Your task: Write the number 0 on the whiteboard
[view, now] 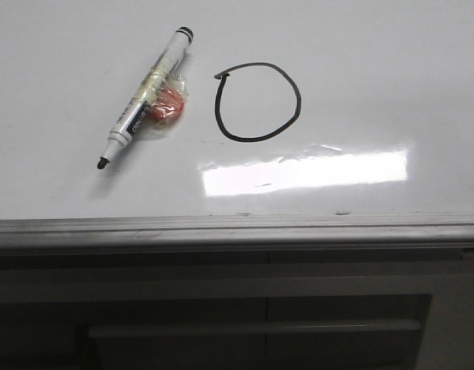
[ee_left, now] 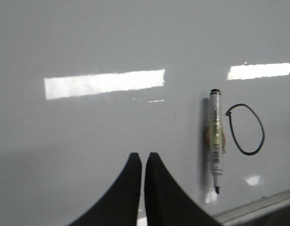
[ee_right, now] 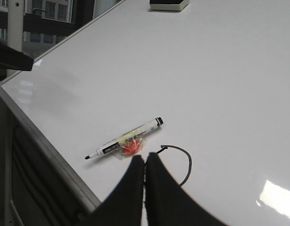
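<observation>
Front view, lower frame: dark panelled furniture [view: 260, 324] with a long handle [view: 252, 329], topped by the grey edge strip [view: 237, 228] of the whiteboard [view: 391, 69]. On the glossy white surface beyond lie a glare patch [view: 306, 171], then the number 0 [view: 257, 102] at upper centre and, to its left, an uncapped marker [view: 146, 95] lying diagonally with an orange lump [view: 163, 105] taped to it. Wrist views: left gripper [ee_left: 143, 157] and right gripper [ee_right: 145, 159] each have fingers pressed together, holding nothing; an eraser [ee_right: 169, 4] rests at the far edge, windows [ee_right: 36, 12] beyond.
</observation>
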`<state>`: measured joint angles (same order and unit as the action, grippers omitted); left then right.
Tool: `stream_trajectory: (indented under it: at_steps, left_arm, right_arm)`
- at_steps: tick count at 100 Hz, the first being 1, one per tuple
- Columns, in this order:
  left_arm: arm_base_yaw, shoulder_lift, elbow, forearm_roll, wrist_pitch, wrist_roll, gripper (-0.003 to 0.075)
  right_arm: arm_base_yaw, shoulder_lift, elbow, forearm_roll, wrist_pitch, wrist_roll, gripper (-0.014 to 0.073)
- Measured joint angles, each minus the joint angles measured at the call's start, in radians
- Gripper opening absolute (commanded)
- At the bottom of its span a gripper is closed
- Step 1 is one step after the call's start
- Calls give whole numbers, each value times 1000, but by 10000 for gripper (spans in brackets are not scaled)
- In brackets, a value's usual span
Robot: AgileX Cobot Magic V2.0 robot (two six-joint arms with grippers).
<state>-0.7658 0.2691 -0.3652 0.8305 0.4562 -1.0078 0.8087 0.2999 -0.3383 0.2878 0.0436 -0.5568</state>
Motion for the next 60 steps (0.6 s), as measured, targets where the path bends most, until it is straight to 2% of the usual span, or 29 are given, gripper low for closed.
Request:
stream_trajectory:
  at_steps: [10,15,27,43,51,60]
  left_arm:
    - [35,-47,64,15,-41,55,-20]
    - [62,-78,95,-43,-51,154,-20]
    - [156,-164,175,-282,-74,447,-20]
    - [342,-265,307,-605,-224,811,-20]
    - [443,-273,366,-716,-306,904,-20]
    - [560,-273,369,-766,-320,944,-20]
  right_arm:
    - [0,0,0,0,0,0,-55]
    - [0,0,0,0,-2,0,-55]
    - [0,0,0,0,-4,2,-55]
    - [0,0,0,0,-6,2,-55]
    - [0,0,0,0,-6,2,-55]
    - [0,-1,0,0,-6,2,-55]
